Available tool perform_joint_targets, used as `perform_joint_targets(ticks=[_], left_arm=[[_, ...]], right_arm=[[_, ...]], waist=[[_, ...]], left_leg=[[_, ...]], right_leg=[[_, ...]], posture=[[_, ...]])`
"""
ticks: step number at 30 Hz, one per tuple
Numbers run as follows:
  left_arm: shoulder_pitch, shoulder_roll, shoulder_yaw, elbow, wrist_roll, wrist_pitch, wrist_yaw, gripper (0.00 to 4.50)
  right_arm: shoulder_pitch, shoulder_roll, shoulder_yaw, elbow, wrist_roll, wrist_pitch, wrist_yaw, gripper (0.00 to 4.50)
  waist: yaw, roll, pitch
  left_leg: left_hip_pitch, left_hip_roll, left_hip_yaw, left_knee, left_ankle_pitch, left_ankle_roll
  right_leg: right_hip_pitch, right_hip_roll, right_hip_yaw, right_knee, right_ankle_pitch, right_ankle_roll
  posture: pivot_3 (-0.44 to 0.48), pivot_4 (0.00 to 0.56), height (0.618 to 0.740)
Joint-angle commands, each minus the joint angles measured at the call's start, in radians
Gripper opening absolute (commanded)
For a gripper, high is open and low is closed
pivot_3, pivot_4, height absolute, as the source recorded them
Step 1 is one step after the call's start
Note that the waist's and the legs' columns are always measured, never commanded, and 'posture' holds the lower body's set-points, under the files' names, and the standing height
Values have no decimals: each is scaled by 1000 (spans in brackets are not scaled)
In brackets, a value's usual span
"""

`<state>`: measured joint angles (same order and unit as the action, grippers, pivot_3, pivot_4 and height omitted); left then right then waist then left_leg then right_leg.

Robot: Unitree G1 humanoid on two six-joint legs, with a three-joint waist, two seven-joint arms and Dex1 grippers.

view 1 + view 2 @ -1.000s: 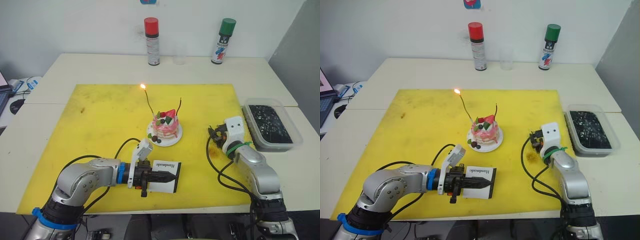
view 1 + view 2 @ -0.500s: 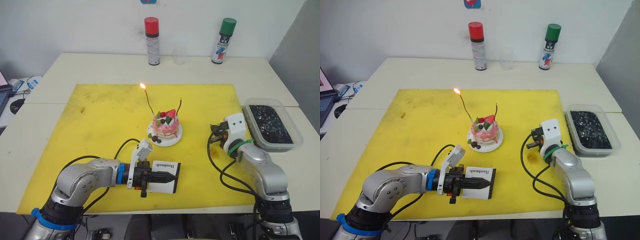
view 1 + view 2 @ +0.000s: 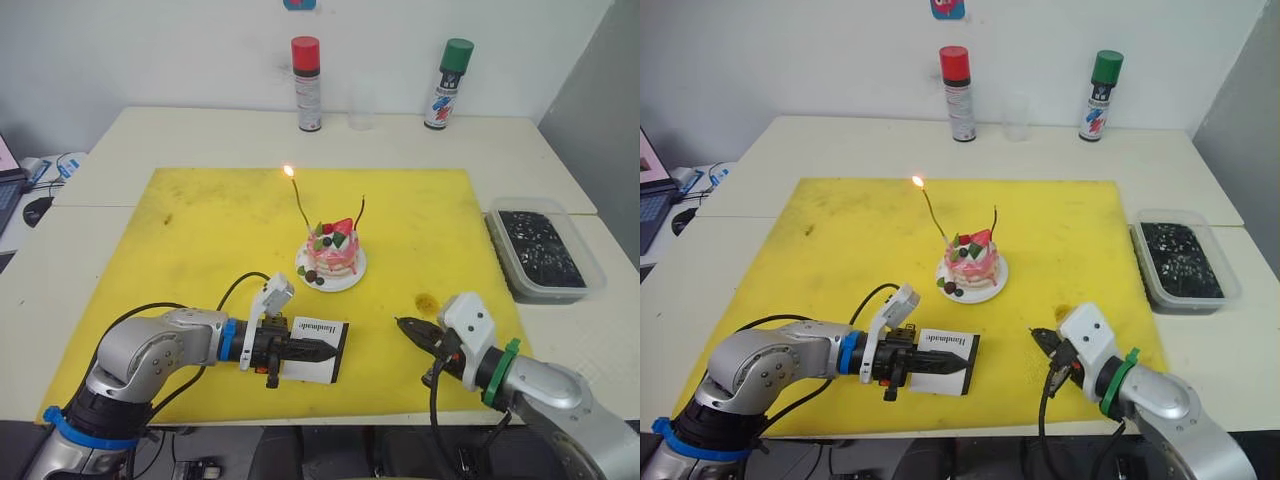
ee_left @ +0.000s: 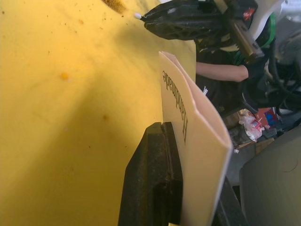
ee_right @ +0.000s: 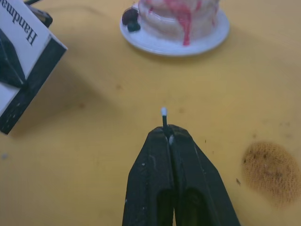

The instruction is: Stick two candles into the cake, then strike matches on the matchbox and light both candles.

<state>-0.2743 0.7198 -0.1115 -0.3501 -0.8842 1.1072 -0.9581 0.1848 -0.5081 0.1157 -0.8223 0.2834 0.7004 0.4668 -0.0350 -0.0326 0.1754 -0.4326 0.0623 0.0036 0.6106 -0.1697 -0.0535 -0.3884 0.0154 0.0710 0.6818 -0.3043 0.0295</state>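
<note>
Cake (image 3: 332,254): sitting on its small white plate near the middle of the yellow mat (image 3: 200,230), pink with a strawberry and dark berries on top.
Left candle (image 3: 299,203): standing in the cake, leaning toward the robot's left, and burning with a small flame at its tip.
Right candle (image 3: 359,213): standing in the cake beside the strawberry, showing no flame.
Matchbox (image 3: 312,350): being held roughly flat above the near part of the mat, its printed face turned up and its dark striking side facing the other arm.
Left gripper (image 3: 300,351): clamping the matchbox between both fingers, as the left wrist view is showing.
Match (image 5: 164,117): poking out of the right fingertips, dark shaft with a pale unlit head pointing toward the matchbox.
Right gripper (image 3: 412,330): pinching the match with fingers pressed together, hovering low over the mat near the matchbox but not touching it.
Done so far: both candles are standing in the cake and one is burning.
Left to do: by my judgement, striking this match on the box and carrying the flame to the unlit candle.
Bystanders: a red-capped can (image 3: 305,83), a green-capped can (image 3: 442,83) and a clear tray of dark bits (image 3: 543,250) are sitting off the mat.
</note>
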Motion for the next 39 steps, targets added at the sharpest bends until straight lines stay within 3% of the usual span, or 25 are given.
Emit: perform_joint_targets(ticks=[1, 5, 8, 11, 39], left_arm=[[-17, 6, 7, -14, -15, 4, -18, 0], [-16, 8, 7, -19, -15, 9, -19, 0], [-10, 12, 9, -28, -18, 16, -20, 0], [-6, 15, 14, -32, -18, 21, -20, 0], [-11, 21, 16, -39, -24, 28, -20, 0]], right_arm=[[22, 12, 61, 74, -81, -149, -17, 43], [31, 27, 82, 170, -113, -229, -15, 43], [20, 36, 86, 201, -118, -252, -6, 605], [19, 33, 92, 205, -125, -284, 8, 1586], [85, 139, 64, 265, -153, -343, -56, 1586]], waist=[[0, 0, 0], [2, 0, 0], [2, 0, 0], [2, 0, 0], [4, -1, -1]], left_leg=[[0, 0, 0, 0, 0, 0], [0, -1, 2, 0, 0, 0], [0, 0, 0, 0, 0, 0], [0, 0, -1, 0, 0, 0], [0, 0, 0, 0, 0, 0]], right_leg=[[0, -1, 0, 0, -1, -1], [0, -1, 1, 0, 0, -1], [0, 0, 0, 0, 2, 3], [0, 0, -1, 1, 1, 2], [1, -1, 0, 1, 2, 2]], posture=[[0, 150, 740], [0, 150, 740], [0, 150, 740], [0, 150, 740], [0, 150, 740]])
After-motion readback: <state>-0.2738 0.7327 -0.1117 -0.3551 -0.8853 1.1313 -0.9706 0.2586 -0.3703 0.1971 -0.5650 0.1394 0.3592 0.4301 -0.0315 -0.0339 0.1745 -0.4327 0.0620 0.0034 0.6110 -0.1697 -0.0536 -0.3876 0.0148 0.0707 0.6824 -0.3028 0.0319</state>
